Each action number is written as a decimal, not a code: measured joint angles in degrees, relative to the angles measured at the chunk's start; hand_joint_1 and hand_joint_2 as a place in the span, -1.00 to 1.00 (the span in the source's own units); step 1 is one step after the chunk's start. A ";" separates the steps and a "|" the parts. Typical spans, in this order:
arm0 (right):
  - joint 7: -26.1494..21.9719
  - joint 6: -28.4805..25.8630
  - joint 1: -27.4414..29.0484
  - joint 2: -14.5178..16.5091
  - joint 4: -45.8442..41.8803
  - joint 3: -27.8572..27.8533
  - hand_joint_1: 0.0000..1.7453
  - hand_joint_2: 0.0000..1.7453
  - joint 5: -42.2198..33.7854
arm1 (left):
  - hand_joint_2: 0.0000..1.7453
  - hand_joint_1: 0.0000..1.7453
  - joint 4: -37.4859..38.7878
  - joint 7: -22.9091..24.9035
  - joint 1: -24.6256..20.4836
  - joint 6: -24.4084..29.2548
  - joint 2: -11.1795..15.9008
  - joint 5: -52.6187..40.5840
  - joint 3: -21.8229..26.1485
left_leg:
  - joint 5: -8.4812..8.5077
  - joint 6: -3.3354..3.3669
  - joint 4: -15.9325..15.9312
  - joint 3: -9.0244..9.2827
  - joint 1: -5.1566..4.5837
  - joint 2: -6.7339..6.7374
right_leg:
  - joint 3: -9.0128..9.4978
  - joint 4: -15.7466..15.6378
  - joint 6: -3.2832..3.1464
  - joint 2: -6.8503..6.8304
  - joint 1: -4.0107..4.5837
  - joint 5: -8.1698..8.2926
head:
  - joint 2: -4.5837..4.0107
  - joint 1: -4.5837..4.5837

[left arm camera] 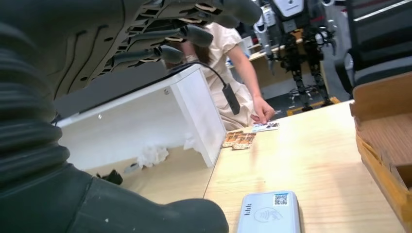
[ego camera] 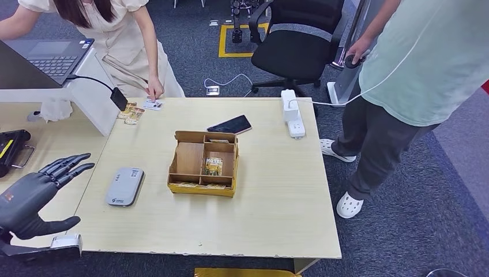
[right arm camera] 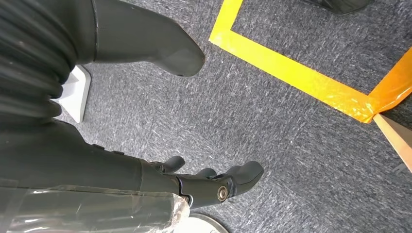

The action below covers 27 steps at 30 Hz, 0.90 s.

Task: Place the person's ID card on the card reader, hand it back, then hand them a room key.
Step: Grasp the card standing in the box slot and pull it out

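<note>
My left hand (ego camera: 34, 193) is wide open and holds nothing, so I think I am just starting and must next reach far across the table (ego camera: 277, 190) to the ID card (ego camera: 152, 104) under the person's fingers (ego camera: 154, 91).

ID card (ego camera: 152, 104): small, pale, lying flat at the table's far edge, pinned under a person's fingertips (ego camera: 154, 94). Card reader (ego camera: 124, 186): grey rounded slab, flat on the tabletop, just beyond the left hand's fingers (ego camera: 72, 164), not touching. Room keys (ego camera: 213, 166): printed cards stacked in the wooden organiser's compartment, well apart from those fingers.
</note>
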 joint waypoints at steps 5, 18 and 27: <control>-0.02 0.28 -0.11 -0.01 0.00 0.00 -1.00 1.00 0.01 | 1.00 -1.00 -1.41 0.04 0.17 -1.68 4.41 1.62 -1.13 | 0.01 -0.01 0.00 0.00 0.00 0.00 | 0.01 0.00 0.00 0.00 0.00 0.00 | 0.00 0.01; 0.33 0.74 -1.17 0.07 0.00 0.00 -1.00 1.00 0.68 | 1.00 -1.00 -1.10 -1.13 -12.16 -6.34 6.24 -0.57 -12.60 | 0.02 0.00 0.01 0.01 -0.05 -0.26 | 0.07 -0.01 0.01 -0.24 -0.05 0.01 | -0.01 0.01; 1.31 0.51 -1.51 0.28 0.02 0.02 -1.00 1.00 -0.17 | 1.00 -1.00 8.79 5.24 -25.34 6.94 -6.61 -11.08 -40.69 | -0.01 0.02 0.03 0.03 -0.11 -0.22 | 0.04 -0.02 0.03 -0.14 -0.12 0.01 | 0.00 0.00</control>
